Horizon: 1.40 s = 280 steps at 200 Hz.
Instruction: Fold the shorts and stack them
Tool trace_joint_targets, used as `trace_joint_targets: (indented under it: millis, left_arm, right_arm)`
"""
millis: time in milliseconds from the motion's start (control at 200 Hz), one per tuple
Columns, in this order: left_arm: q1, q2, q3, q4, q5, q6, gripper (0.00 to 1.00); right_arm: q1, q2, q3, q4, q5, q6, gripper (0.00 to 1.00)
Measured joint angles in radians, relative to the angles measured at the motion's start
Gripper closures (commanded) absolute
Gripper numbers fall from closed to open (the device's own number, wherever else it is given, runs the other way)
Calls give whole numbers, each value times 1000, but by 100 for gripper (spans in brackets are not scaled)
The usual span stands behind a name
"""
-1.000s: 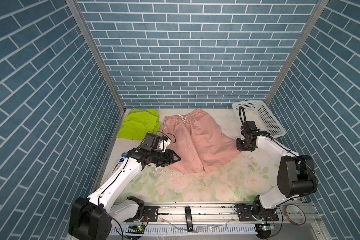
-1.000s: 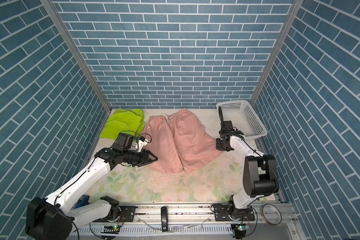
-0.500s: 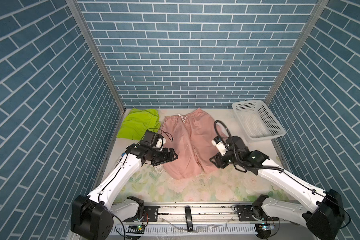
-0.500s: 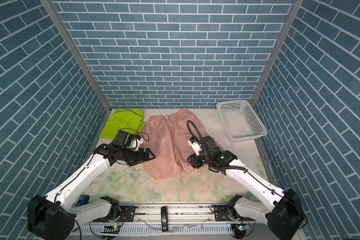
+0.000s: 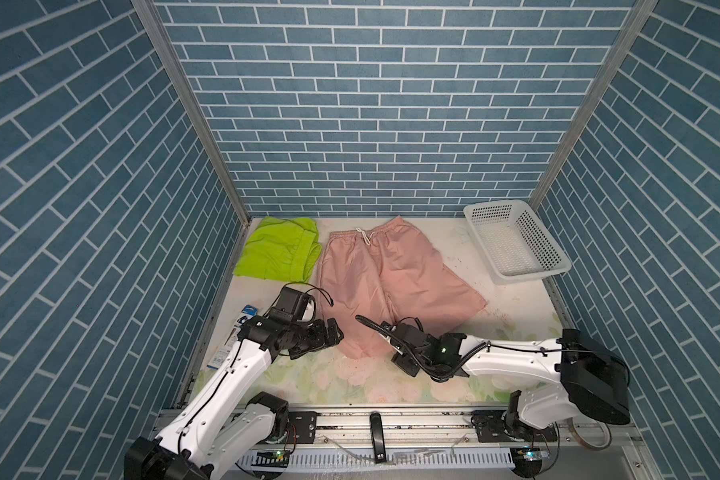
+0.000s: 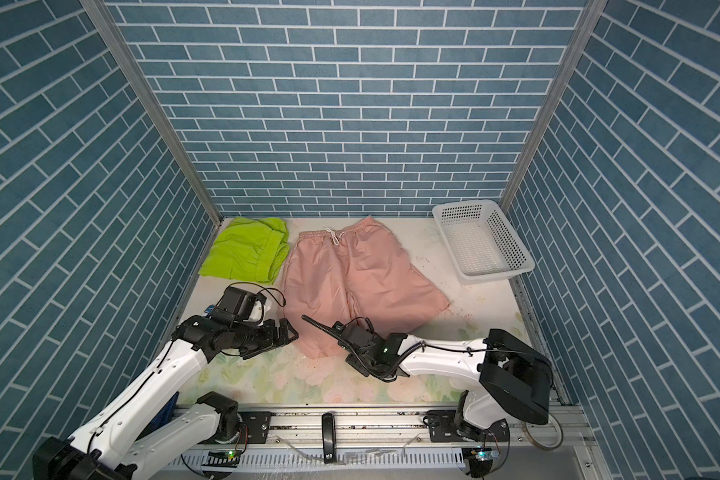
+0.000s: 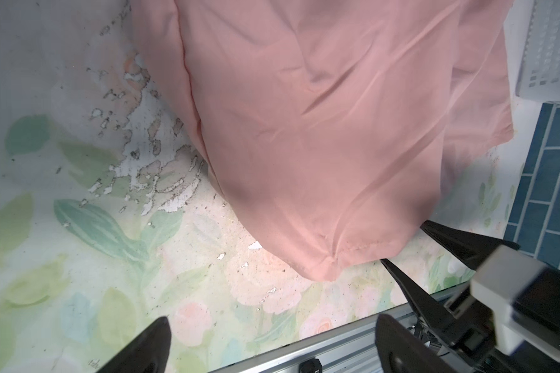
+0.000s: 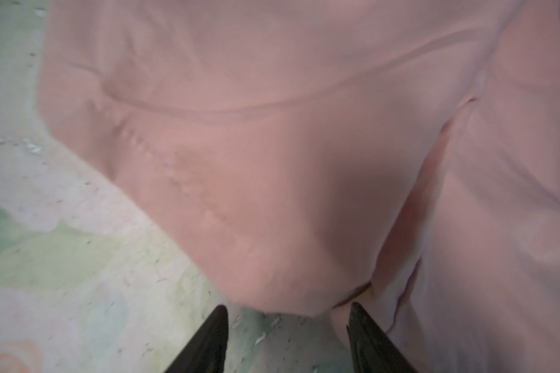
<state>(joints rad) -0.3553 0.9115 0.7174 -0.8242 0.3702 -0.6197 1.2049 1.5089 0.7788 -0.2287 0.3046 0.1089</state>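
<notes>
The pink shorts (image 5: 391,282) are plain salmon with a white string (image 5: 364,237). The green shorts (image 5: 279,253) are bright lime. The basket (image 5: 531,276) is white. The table (image 5: 341,374) has pale flowers and green leaves. The walls (image 5: 371,104) are blue bricks.

On your surface (image 5: 516,316), the centre shorts (image 5: 391,282) lie mid-field, with the far-left shorts (image 5: 277,253) just beside them and the basket (image 5: 531,277) at far right. Your left pincer (image 5: 336,332) and right pincer (image 8: 287,311) flank the near hem.
</notes>
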Motion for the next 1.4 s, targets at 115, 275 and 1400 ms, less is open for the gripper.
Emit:
trace_joint_targets:
  millis: [115,275,1400]
  left_arm:
    - [0,-31,-13,16,-6,-21,0]
    - [-2,-59,-51,13,-29,-34,0]
    - [-604,365,-48,218,-740,-150,38]
  right_arm:
    - [2,30,26,21,65,-9,92]
    - [-13,28,132,-28,63,-1,100]
    - [-285,50,318,-111,-459,262,100]
